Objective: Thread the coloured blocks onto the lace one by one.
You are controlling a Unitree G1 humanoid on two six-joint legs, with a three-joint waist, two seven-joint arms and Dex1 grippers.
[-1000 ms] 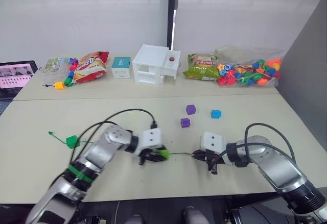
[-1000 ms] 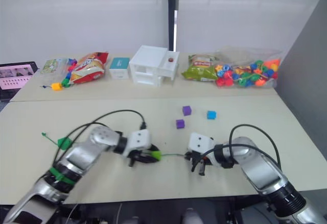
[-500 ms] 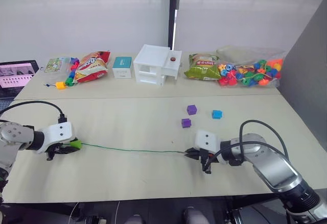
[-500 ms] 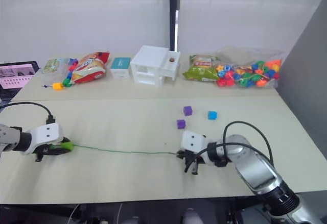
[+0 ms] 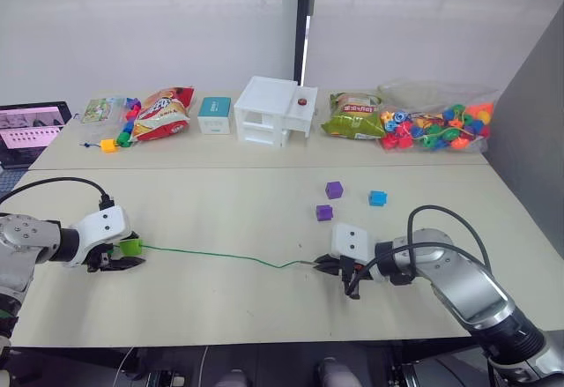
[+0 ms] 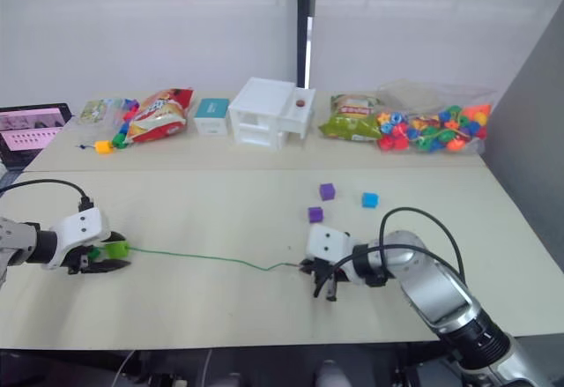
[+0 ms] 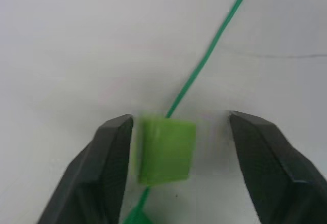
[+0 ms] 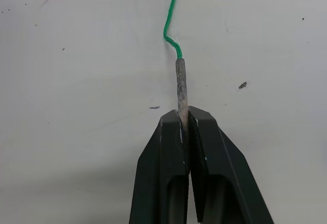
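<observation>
— What changed in the last 1 second?
— My left gripper [image 5: 119, 256] slid the light green block [image 5: 131, 247] far out along the lace [image 5: 225, 257], away from my right gripper [image 5: 346, 274].
— And since?
— My left fingers [image 7: 109, 173] let go, and the lace has gone slack.

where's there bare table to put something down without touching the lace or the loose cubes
Free: the wide strip between the lace and the back row of snack bags and white box, left of the purple cubes; also the near edge between the left gripper and right gripper. Crowded: around the blue cube and the back row.
</observation>
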